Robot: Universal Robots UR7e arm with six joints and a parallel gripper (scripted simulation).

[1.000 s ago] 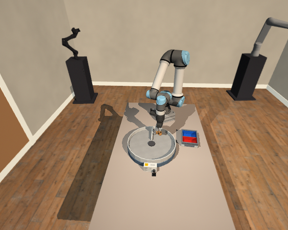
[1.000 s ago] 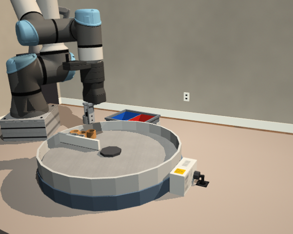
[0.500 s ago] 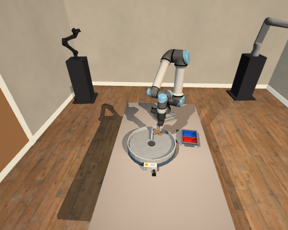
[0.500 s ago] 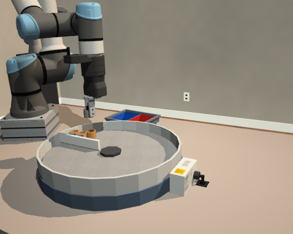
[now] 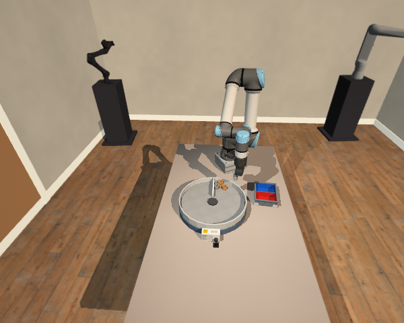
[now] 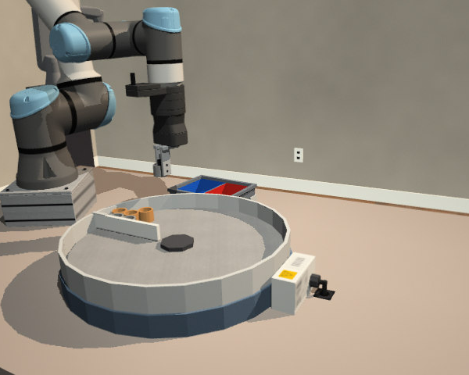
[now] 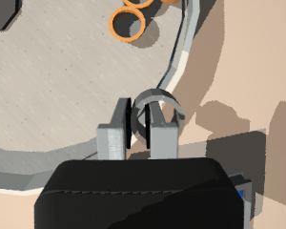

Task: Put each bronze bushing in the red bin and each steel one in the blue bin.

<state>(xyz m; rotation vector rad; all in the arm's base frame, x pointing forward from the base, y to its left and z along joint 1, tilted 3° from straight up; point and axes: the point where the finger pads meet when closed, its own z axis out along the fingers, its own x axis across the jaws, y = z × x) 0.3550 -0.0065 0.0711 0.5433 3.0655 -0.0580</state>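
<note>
Steel bushing (image 6: 158,169) (image 7: 157,95) at the hand's (image 5: 235,176) (image 6: 162,169) (image 7: 138,125) fingertips, wall pinched between them.

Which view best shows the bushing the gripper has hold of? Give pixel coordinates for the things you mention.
The wrist view: the steel bushing (image 5: 235,177) (image 6: 158,169) (image 7: 155,96)'s ring and wall show around one finger. The exterior view shows it partly hidden by the fingers; the top view, only a tiny grey shape.

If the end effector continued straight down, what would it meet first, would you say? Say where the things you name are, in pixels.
Probably the turntable's rim (image 5: 195,221) (image 6: 166,298) (image 7: 181,62), touched by the steel bushing (image 6: 157,171) (image 7: 154,93) in the end effector (image 5: 236,176) (image 6: 162,170) (image 7: 138,114); depth is unclear, so possibly the table (image 5: 229,271) (image 6: 388,262) (image 7: 248,57) just outside.
</note>
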